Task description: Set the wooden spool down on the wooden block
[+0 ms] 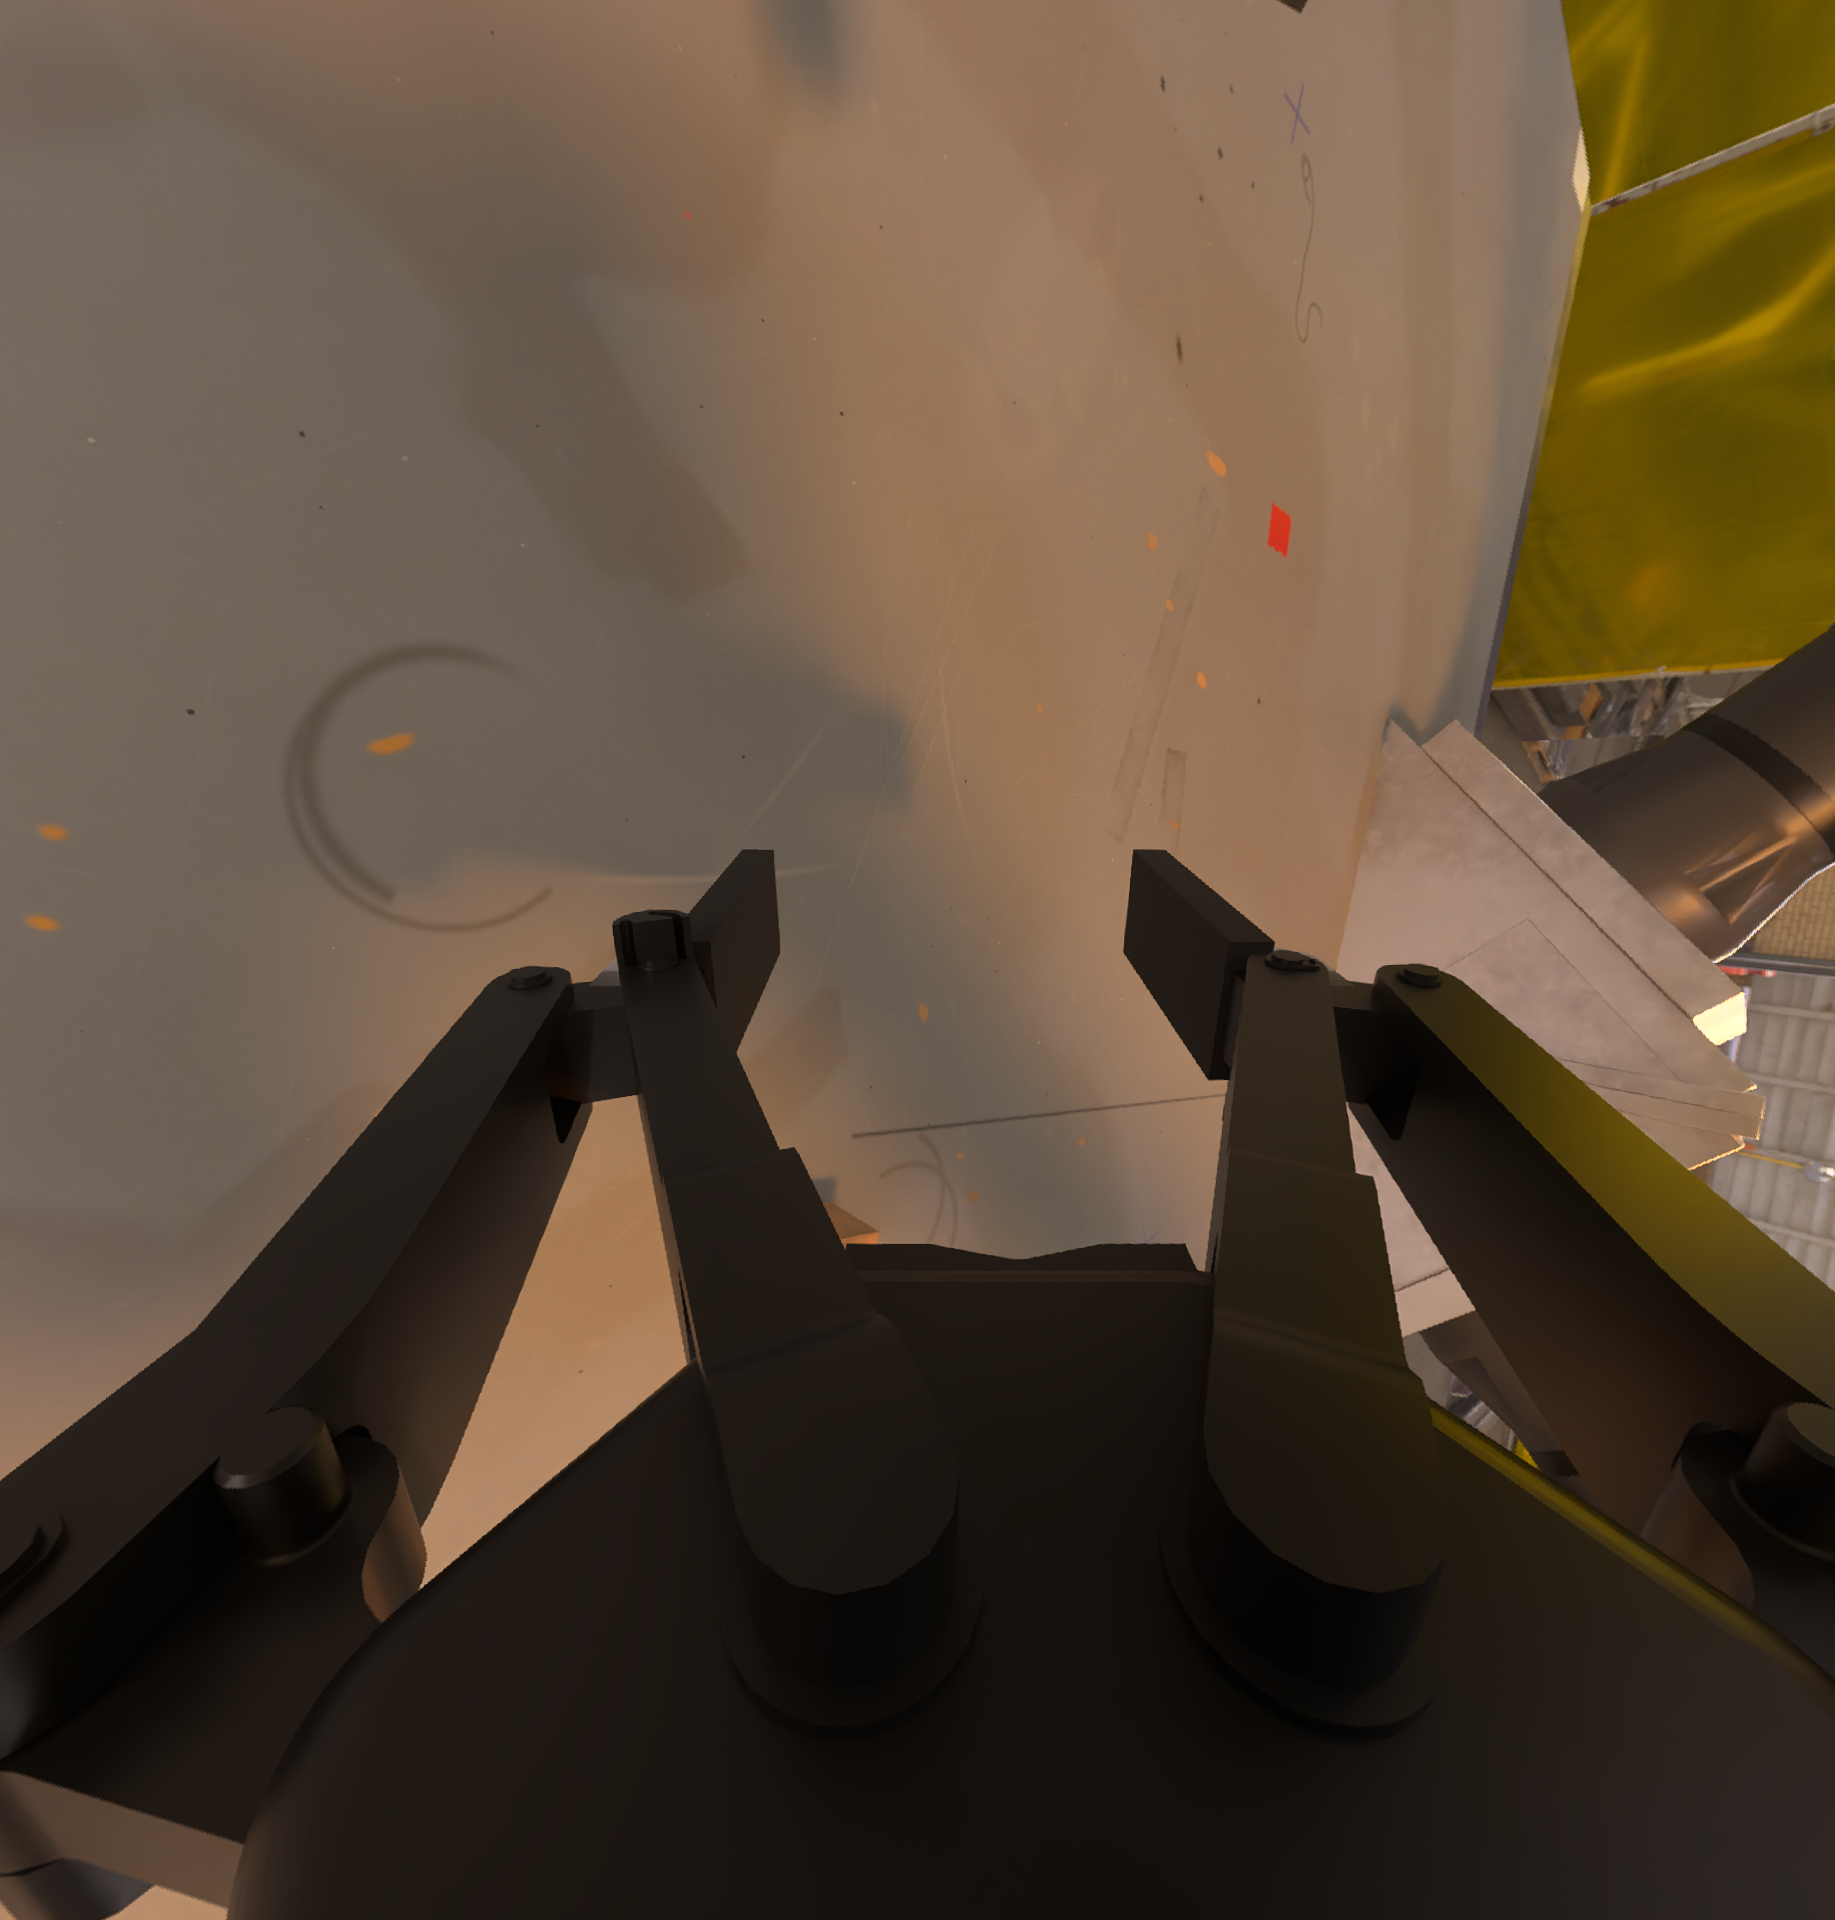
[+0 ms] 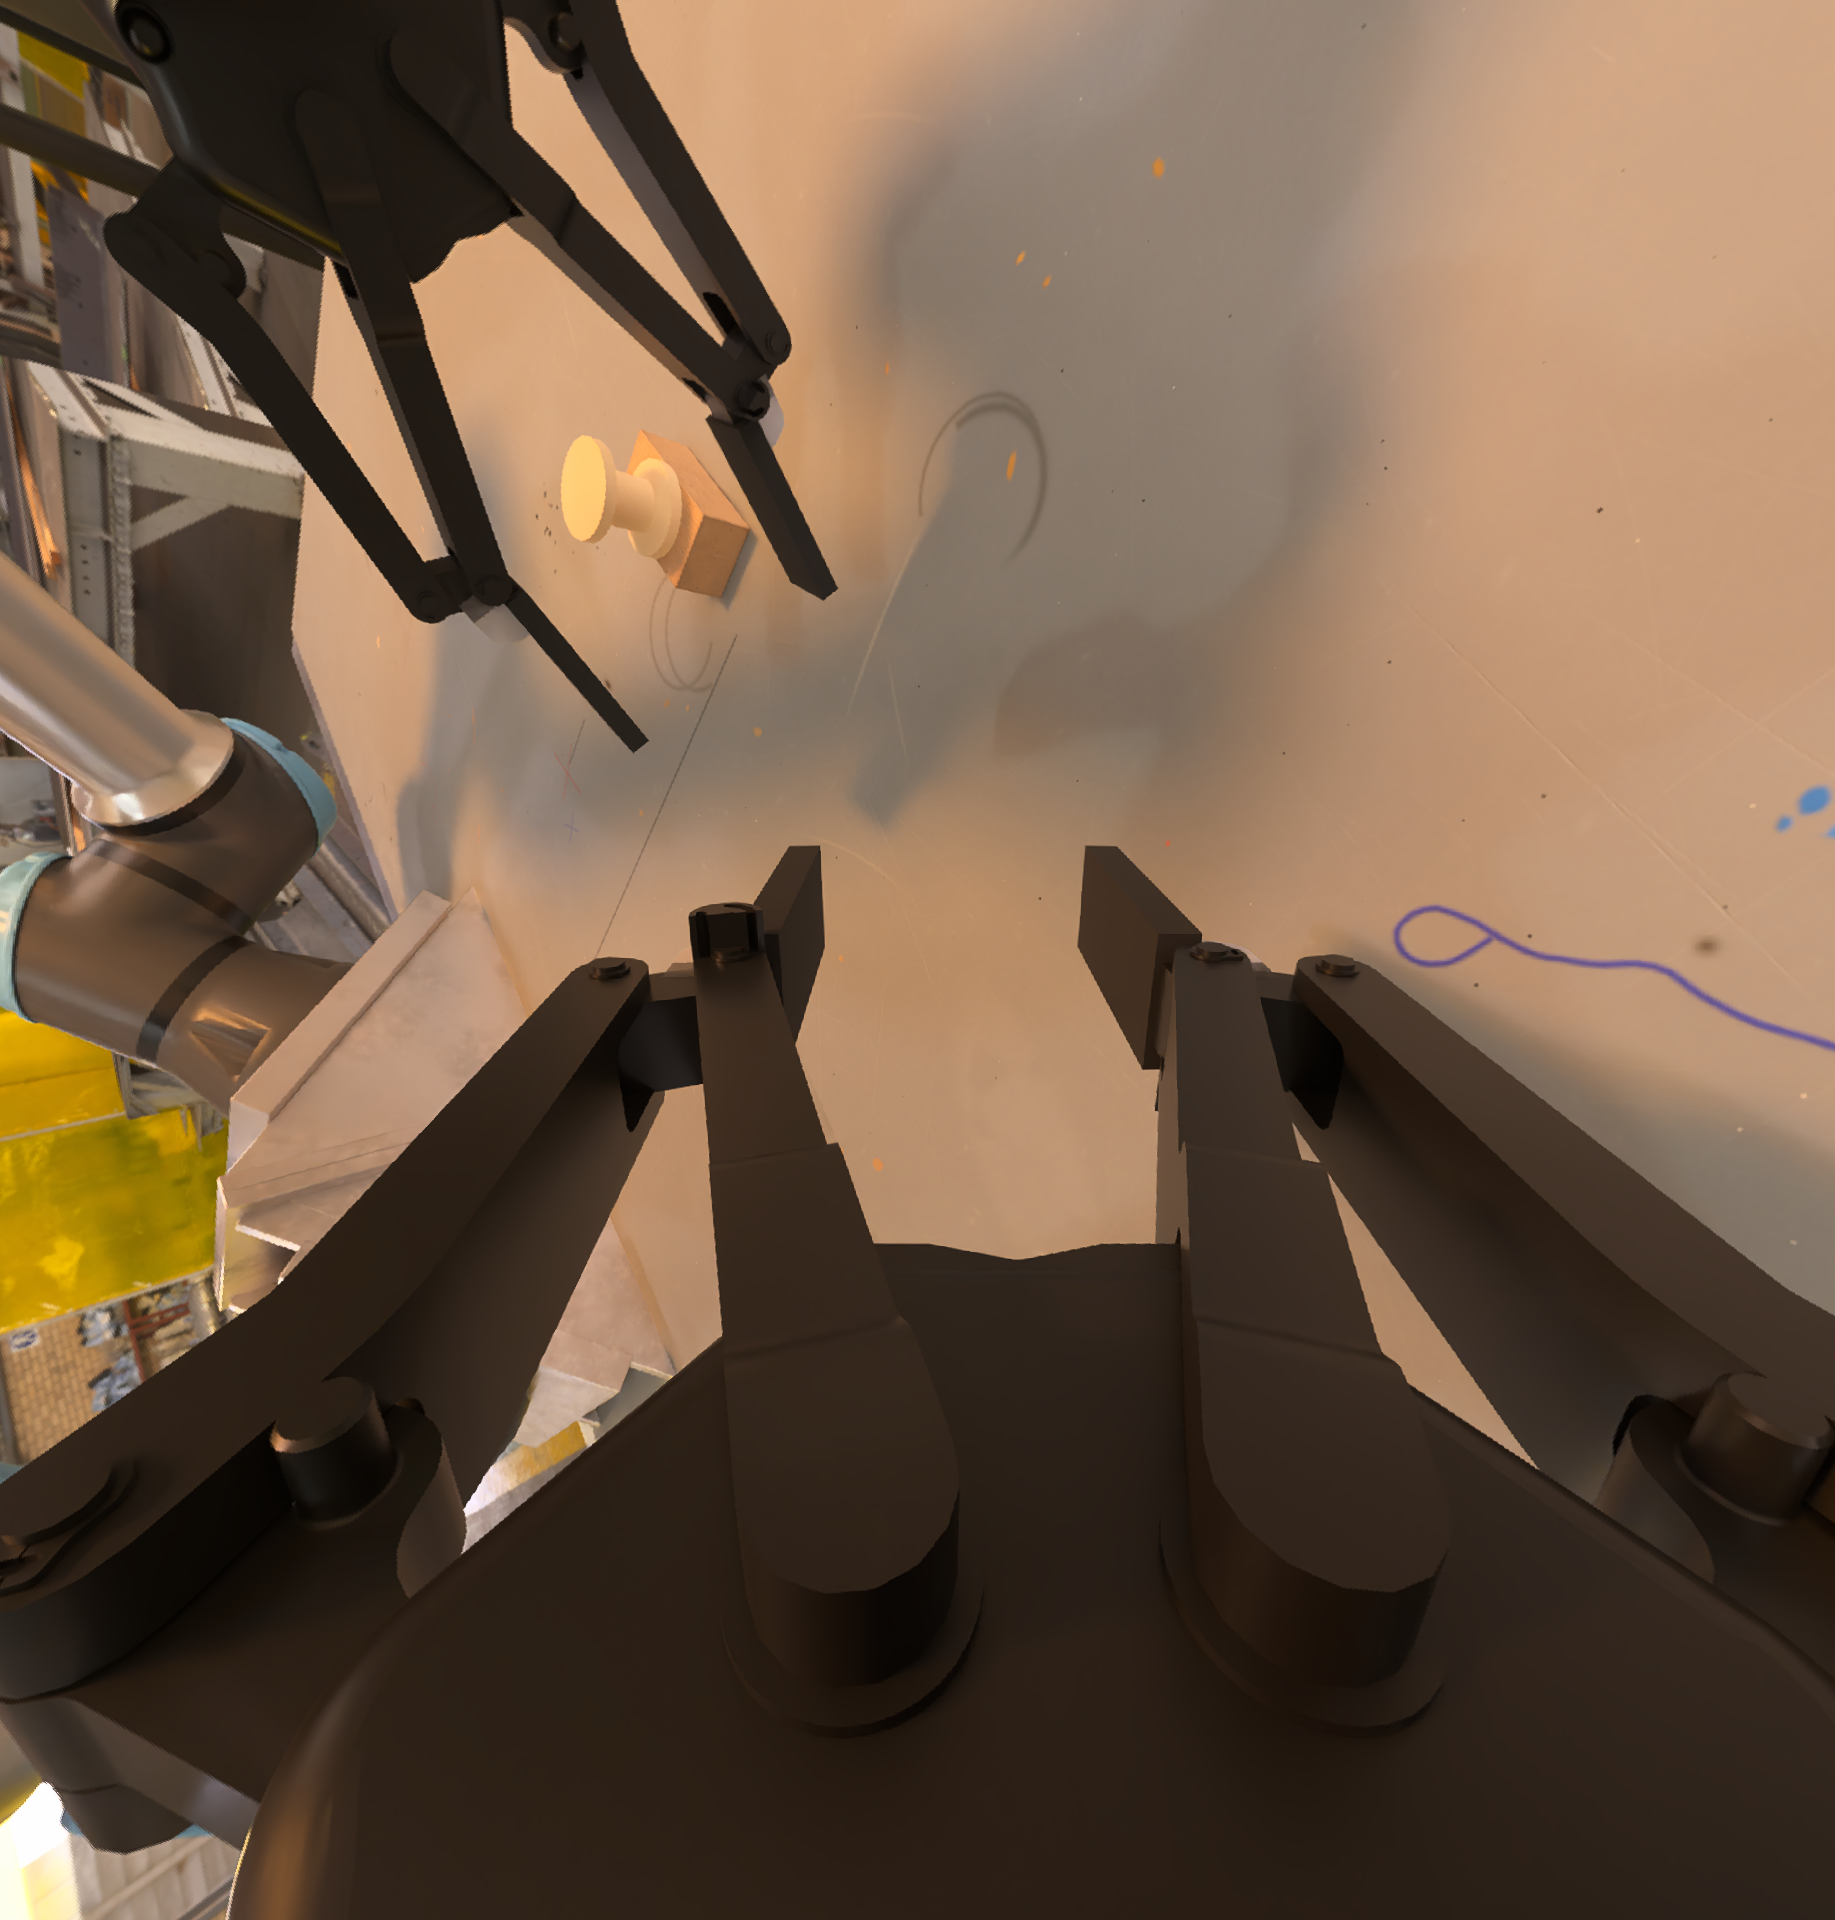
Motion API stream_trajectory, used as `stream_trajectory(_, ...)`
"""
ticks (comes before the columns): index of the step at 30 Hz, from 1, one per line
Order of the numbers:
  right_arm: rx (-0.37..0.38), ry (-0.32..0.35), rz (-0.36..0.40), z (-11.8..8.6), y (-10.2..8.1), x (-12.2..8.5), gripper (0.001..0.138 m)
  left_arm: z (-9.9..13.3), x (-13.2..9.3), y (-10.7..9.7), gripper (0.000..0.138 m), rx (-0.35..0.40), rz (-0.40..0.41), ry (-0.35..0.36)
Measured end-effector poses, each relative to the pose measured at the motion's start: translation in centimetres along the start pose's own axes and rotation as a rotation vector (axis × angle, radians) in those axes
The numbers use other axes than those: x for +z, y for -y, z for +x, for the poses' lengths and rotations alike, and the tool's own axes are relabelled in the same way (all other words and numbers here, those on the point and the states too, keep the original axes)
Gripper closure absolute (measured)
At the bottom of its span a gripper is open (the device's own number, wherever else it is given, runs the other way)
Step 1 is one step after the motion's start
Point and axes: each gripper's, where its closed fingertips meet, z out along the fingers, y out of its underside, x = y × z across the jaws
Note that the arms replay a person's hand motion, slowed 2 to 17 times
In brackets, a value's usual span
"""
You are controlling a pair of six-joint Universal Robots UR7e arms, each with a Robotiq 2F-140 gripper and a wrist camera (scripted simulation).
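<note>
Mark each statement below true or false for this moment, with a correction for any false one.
1. The wooden spool stands on the wooden block. True.
2. The left tool grips the spool. False: it is open and empty.
3. The right tool is open with nothing between its fingers. True.
4. The block rests on a tray. False: it sits directly on the table.
5. A blue scribble marks the table beside the right tool. True.
</note>
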Motion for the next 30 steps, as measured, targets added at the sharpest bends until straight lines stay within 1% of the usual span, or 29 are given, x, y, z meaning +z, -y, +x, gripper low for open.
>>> stream_trajectory(11, -0.044, 0.031, -0.043, 0.4, 1.0, 0.2, 0.071, -1.6, -0.2, 0.9, 0.045, -0.040, -0.047, 0.042)
stream_trajectory(16, -0.060, 0.036, -0.066, 0.5, 1.3, 0.3, 0.071, -2.0, -0.4, 1.4, 0.045, -0.050, -0.054, 0.047)
stream_trajectory(24, -0.083, 0.044, -0.117, 0.7, 1.5, 0.7, 0.071, -2.1, -0.6, 2.1, 0.045, -0.072, -0.060, 0.023)
stream_trajectory(30, -0.091, 0.066, -0.158, 0.6, 1.5, 0.9, 0.071, -2.0, -0.7, 2.6, 0.045, -0.088, -0.055, -0.014)
